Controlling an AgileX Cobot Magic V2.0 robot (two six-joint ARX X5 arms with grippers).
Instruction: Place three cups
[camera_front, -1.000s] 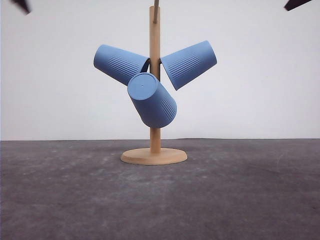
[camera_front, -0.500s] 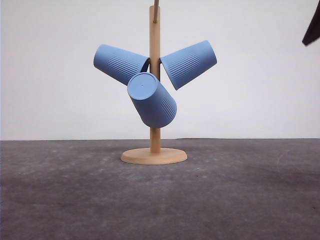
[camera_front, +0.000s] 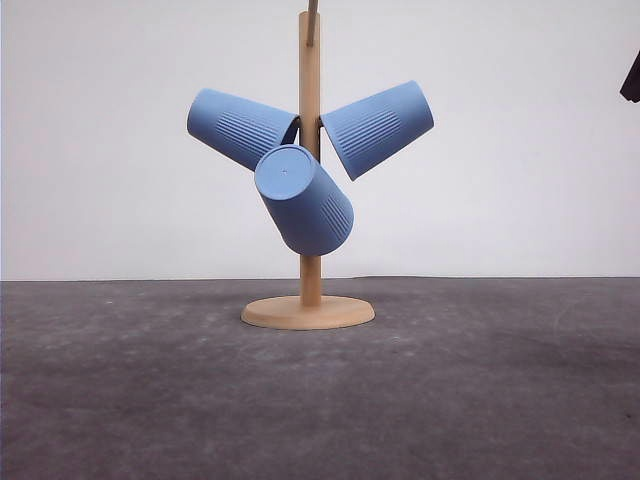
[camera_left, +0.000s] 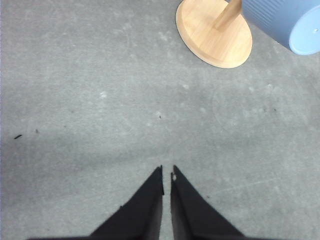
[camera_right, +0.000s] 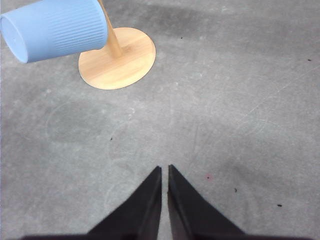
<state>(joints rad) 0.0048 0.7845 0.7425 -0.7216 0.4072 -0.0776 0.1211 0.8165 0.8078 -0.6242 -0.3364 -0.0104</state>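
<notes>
A dark grey table (camera_front: 120, 400) stands before a plain white wall (camera_front: 100, 150). On it is the wooden stand (camera_front: 310, 200), and all three cups hang on its pegs. The left cup (camera_front: 240, 127) points up-left from the post, the middle cup (camera_front: 303, 199) hangs in front of it, and the right cup (camera_front: 378, 128) points up-right. The wrist views look down on the stand's round base, each with one cup above it. The left gripper (camera_left: 167, 173) and the right gripper (camera_right: 165, 170) both have their jaws pressed together, holding nothing, above bare table. No writing is readable.
</notes>
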